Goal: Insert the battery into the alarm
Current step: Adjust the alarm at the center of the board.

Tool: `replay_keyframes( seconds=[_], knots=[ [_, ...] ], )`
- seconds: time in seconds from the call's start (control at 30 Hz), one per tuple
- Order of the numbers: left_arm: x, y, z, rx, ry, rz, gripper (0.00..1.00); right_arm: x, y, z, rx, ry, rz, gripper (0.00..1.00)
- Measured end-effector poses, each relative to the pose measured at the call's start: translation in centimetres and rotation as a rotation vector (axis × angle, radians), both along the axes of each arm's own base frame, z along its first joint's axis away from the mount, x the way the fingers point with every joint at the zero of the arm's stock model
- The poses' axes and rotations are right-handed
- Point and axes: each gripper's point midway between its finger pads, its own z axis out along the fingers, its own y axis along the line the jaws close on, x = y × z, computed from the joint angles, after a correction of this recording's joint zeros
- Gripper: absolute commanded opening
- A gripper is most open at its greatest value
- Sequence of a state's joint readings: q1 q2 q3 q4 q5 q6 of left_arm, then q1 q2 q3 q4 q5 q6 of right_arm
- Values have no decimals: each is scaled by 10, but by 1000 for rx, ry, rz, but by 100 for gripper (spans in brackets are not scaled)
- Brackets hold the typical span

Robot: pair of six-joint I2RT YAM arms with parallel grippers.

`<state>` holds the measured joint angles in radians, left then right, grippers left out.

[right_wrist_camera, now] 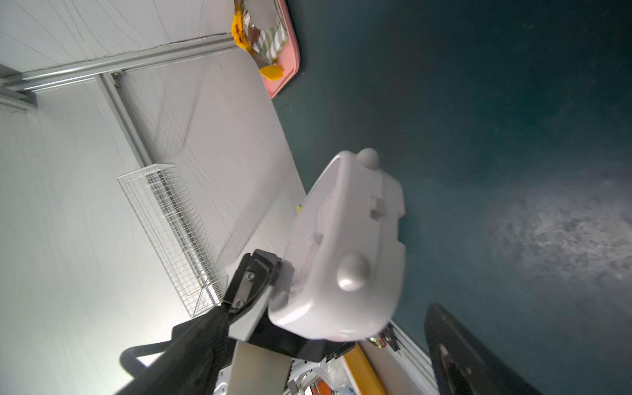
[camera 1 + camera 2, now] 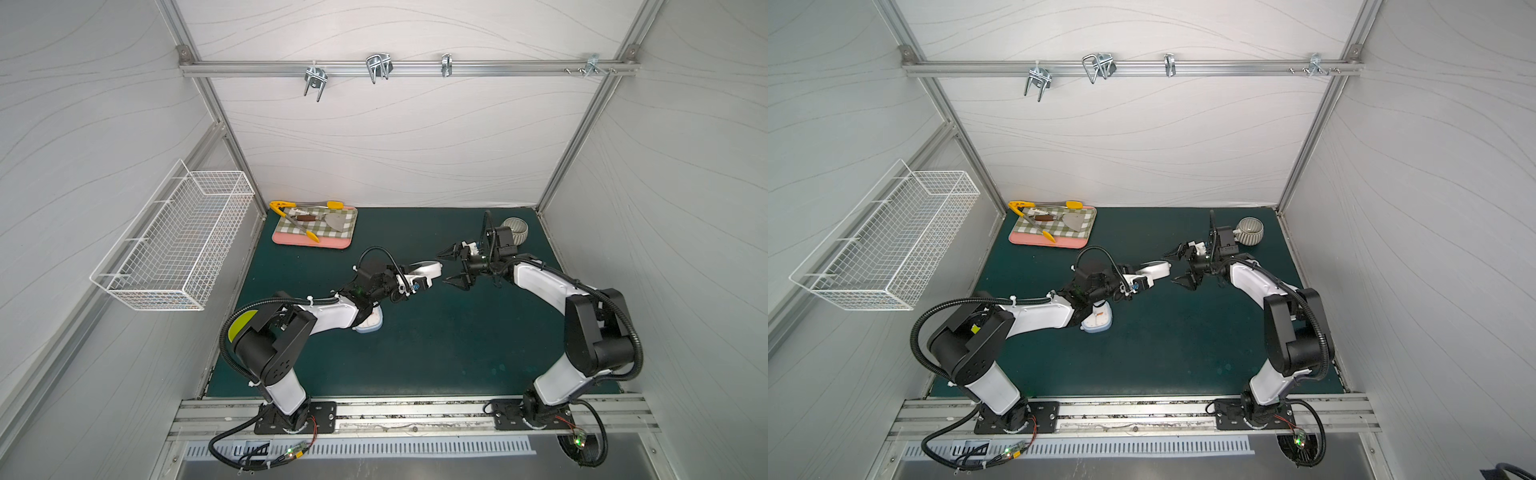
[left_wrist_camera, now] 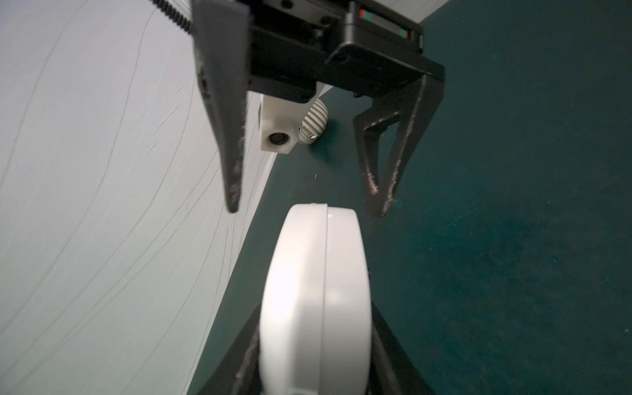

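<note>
1. Left hand [image 2: 415, 277]: clamped on one end of a white, rounded plastic alarm clock [image 2: 428, 269], which is held clear above the dark green worktop [image 2: 415, 353]. The clock's free end points toward the other arm.
2. The same clock in the right wrist view [image 1: 349, 246]: its back is turned to that camera and shows 2 round knobs and 2 small tabs. The left wrist view shows it edge-on, with the seam running along its length.
3. Right hand [image 2: 442, 268]: fingers spread wide and holding nothing. In the left wrist view the 2 fingertips [image 3: 234, 201] stand on either side of the clock's free end, just short of it and not touching.
4. Light-blue object with a white dial [image 2: 1098, 322]: lies on the worktop beneath the left forearm, partly hidden by it.
5. Ribbed grey cup [image 2: 517, 230]: stands near the far right corner, just behind the right wrist.
6. Pink tray [image 2: 291, 240] lined with green-checked cloth: sits at the far left of the worktop and carries yellow-tipped tongs [image 2: 298, 225] and a metal spatula [image 2: 343, 222].
7. White wire basket [image 2: 174, 249]: mounted on the left wall.
</note>
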<state>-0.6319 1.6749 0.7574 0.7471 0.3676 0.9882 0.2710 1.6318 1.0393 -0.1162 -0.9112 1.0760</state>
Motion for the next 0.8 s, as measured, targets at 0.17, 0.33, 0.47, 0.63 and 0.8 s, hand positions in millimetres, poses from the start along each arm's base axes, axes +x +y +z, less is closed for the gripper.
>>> replay_keyframes(
  seconds=[0.17, 0.33, 0.47, 0.63, 0.8],
  knots=[
    [-5, -3, 1, 36, -81, -32, 19, 0, 3, 1, 48, 30, 11, 85],
    [-6, -5, 3, 56, -134, -45, 20, -1, 5, -2, 76, 62, 17, 72],
    [-4, -5, 7, 68, -187, -42, 20, -1, 6, -4, 88, 81, 15, 58],
    [-3, -5, 12, 79, -247, -32, 22, 0, 7, -4, 100, 91, 14, 47],
    [-3, -6, 12, 89, -278, -28, 23, 0, 7, -2, 118, 118, 10, 40]
  ],
)
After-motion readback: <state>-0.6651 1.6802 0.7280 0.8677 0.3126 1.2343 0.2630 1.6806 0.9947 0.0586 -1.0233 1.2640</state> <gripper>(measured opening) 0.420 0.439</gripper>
